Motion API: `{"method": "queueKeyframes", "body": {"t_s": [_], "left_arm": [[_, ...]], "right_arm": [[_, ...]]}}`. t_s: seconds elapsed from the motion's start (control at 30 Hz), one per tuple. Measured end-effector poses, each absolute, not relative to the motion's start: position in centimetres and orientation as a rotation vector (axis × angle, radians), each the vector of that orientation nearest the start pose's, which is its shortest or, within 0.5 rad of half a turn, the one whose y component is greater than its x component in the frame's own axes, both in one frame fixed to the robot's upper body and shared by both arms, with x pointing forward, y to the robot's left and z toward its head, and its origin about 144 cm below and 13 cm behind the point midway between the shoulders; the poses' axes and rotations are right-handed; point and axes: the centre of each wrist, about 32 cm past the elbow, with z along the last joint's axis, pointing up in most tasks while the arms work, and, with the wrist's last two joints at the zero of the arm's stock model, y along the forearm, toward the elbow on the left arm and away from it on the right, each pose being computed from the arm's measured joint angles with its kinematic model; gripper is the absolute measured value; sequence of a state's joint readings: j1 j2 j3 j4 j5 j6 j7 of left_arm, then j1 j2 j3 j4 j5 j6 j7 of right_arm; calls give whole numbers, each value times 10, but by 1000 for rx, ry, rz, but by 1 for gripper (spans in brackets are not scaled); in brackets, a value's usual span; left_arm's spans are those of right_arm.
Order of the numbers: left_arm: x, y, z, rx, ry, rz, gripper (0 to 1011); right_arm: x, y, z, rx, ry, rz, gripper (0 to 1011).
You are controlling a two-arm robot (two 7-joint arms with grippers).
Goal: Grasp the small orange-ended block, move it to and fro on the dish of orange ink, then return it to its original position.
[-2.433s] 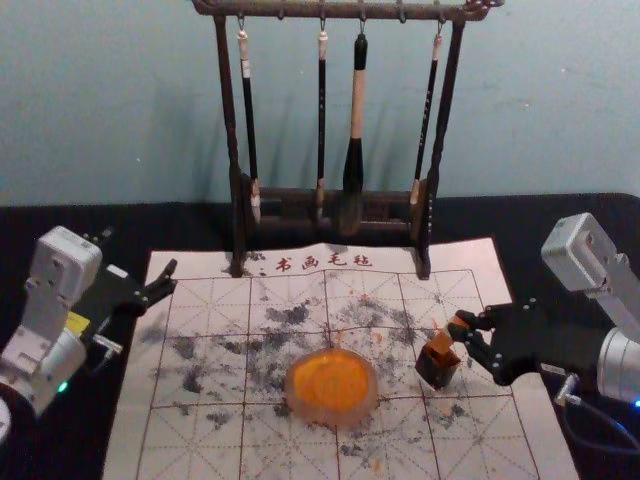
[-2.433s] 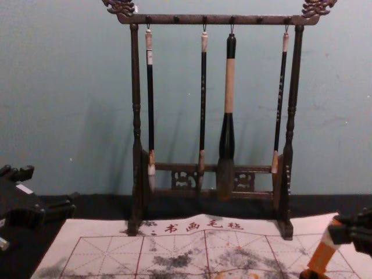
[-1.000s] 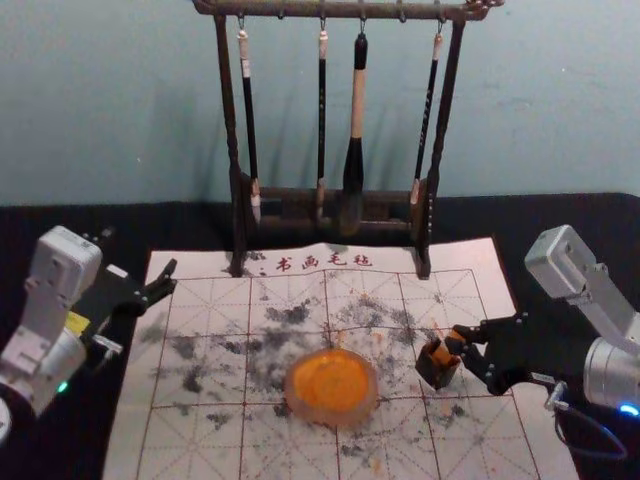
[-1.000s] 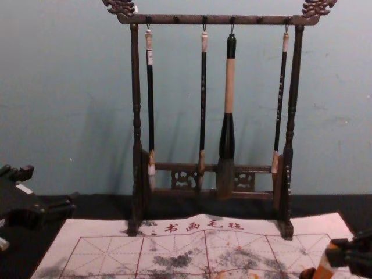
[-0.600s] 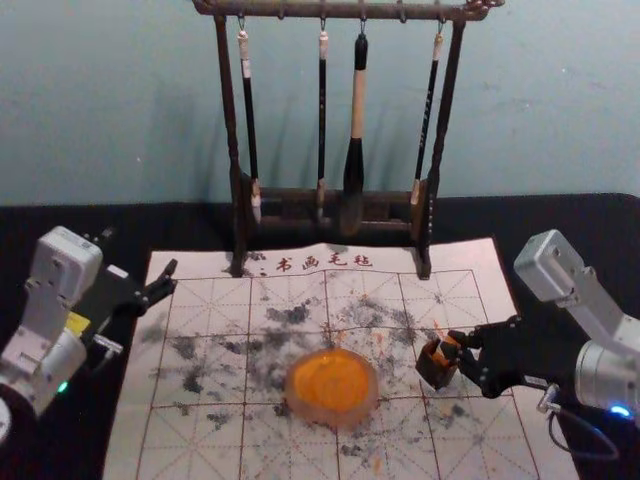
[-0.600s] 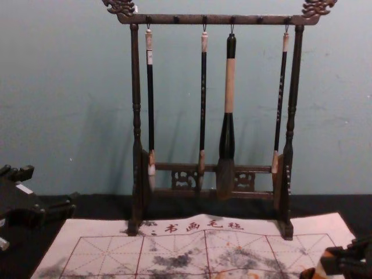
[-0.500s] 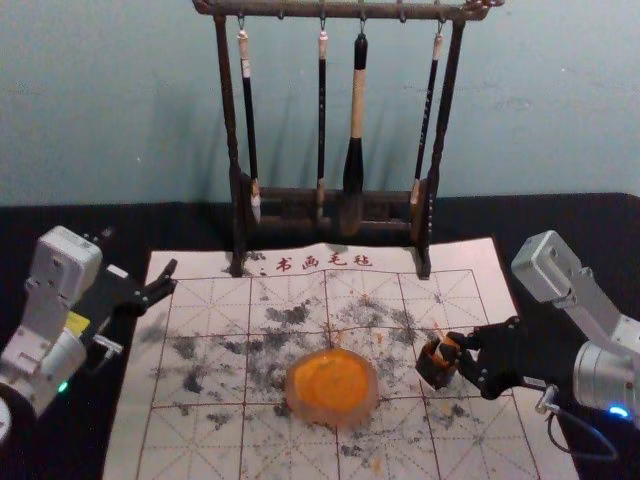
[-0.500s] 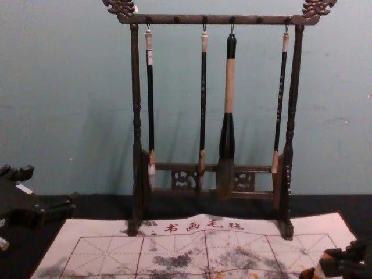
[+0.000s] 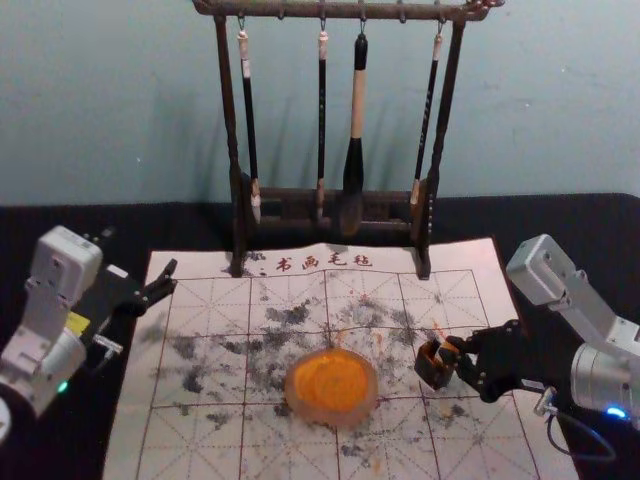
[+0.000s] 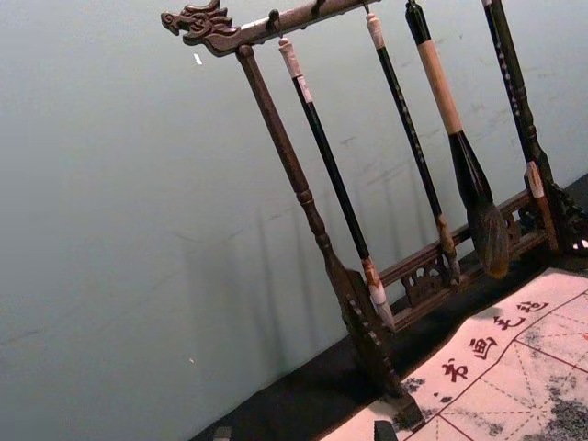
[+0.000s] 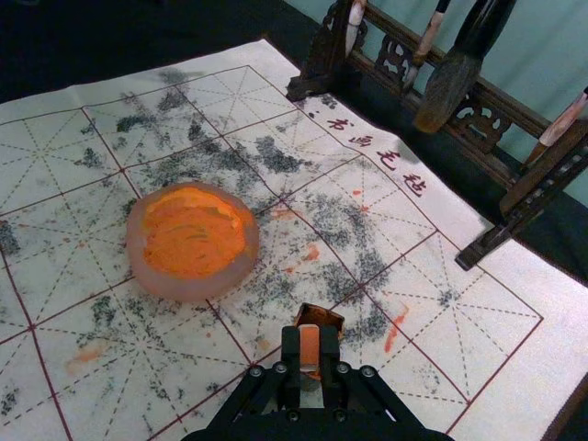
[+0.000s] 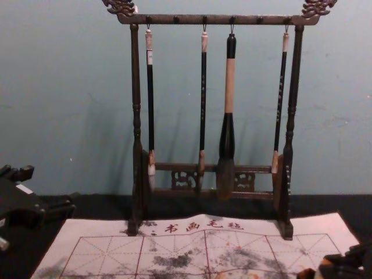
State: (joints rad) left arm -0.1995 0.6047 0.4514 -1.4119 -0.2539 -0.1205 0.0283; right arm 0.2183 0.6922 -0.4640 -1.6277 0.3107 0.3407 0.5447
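Observation:
In the head view my right gripper [image 9: 458, 358] is low at the right of the sheet, shut on the orange-ended block [image 9: 447, 352], whose lower part is hidden inside a small dark open-topped box [image 9: 431, 371]. The right wrist view shows the block [image 11: 310, 349] pinched between the fingers of my right gripper [image 11: 310, 354], with the box [image 11: 321, 315] just beyond. The dish of orange ink [image 9: 331, 387] sits on the sheet, left of the box and apart from it. My left gripper [image 9: 146, 280] is parked open at the sheet's far left edge.
A dark wooden brush rack [image 9: 334, 199] with several hanging brushes stands at the back of the grid-marked, ink-stained sheet [image 9: 200, 450]. Black cloth [image 9: 560, 222] lies around the sheet, and a plain wall rises behind the rack.
My right gripper has moved down and to the left with the block, which sits lower in the box. The box has shifted slightly left. My left arm has stayed still.

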Motion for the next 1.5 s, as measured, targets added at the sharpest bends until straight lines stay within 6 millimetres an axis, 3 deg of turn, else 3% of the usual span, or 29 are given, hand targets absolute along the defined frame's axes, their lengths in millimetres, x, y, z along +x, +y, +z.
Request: {"method": "queueKeyframes", "body": {"t_s": [1.3,1.4,1.5], "left_arm": [[489,310,1140,304,-285,1248,1001],[489,310,1140,305,-285,1248,1001],[489,310,1140,304,-285,1248,1001]], "right_arm": [[485,-294,1198,-570,23,-675,95],[485,-294,1198,-574,26,-675,135],[485,-294,1198,-573,26,-675,243]]}}
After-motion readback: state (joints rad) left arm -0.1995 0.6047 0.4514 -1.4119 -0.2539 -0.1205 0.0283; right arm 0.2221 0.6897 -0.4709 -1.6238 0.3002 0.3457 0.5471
